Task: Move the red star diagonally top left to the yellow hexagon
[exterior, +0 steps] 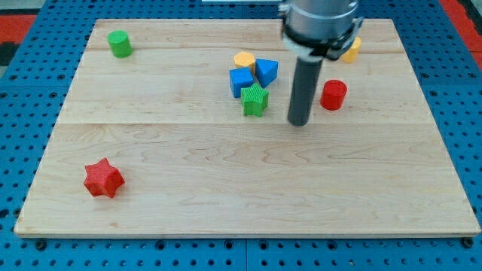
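Red star (102, 178) lies nearest the view's bottom left, well apart from everything. Yellow hexagon (244, 59) sits near the top centre, touching a blue cube (241, 81) and blue triangle (266, 71), green star (254, 100) below. My tip (300, 123), a bare rod with no claw, stands between green star and red cylinder (333, 95).

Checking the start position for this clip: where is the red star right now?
The red star sits alone near the board's bottom-left corner in the camera view, far from the central cluster and my tip.
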`<state>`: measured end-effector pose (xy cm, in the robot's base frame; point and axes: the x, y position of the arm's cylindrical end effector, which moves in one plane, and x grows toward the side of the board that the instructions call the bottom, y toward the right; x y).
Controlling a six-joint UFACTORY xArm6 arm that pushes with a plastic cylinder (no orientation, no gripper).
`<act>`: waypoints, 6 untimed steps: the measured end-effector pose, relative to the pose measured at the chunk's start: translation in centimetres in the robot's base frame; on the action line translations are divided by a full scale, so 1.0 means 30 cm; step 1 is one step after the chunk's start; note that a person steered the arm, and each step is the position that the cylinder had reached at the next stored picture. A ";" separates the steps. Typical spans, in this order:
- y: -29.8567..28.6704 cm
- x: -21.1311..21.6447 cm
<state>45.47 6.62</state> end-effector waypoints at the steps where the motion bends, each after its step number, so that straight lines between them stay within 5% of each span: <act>1: -0.122 0.123; 3: -0.495 0.234; 5: -0.463 0.236; 6: -0.483 0.349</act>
<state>55.95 -7.88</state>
